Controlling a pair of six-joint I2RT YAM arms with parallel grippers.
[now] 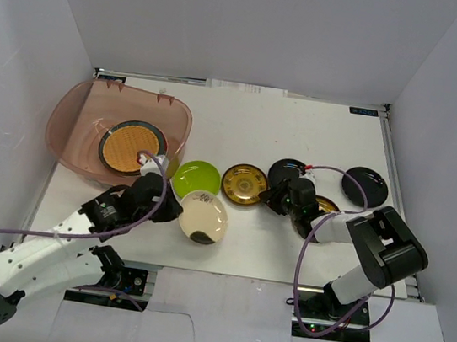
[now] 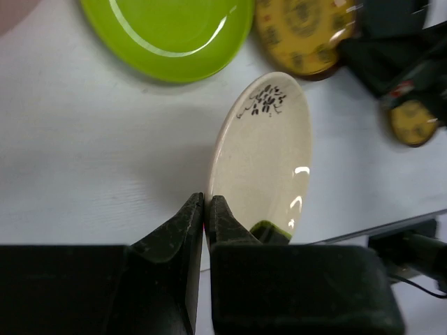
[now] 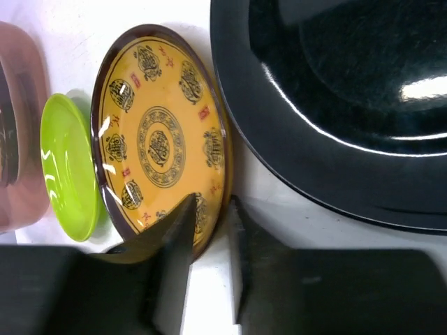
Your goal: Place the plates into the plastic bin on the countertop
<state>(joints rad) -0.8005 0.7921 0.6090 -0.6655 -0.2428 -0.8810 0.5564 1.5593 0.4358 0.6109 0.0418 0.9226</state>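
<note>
At the upper left of the top view, the plastic bin (image 1: pixel 73 128) is seen on the white surface (image 1: pixel 302 130). A woven tan plate (image 1: pixel 132 147) with a dark rim is lying inside it. Close to the bin's near wall a lime green plate (image 1: pixel 196 179) is lying, and just below it a cream plate (image 1: pixel 203 217) is seen.

In the left wrist view the left hand (image 2: pixel 207 204) is shown clamped on the thin near rim of the cream plate, its fingers (image 2: pixel 174 234) almost together. A small black flower print is seen at the plate's far end. This plate is raised from the surface.

More to the right in the top view, a gold patterned plate (image 1: pixel 244 183) is found, then a black plate (image 1: pixel 288 173). A second black plate (image 1: pixel 364 187) is lying well apart at the right. Another gold plate (image 1: pixel 323 206) is partly hidden by the right arm.

Only in the right wrist view is the right hand (image 3: pixel 209 213) seen clearly. Its fingers are apart, one over the gold patterned plate's rim and one just outside it, and the black plate is crowding in just beside.
</note>
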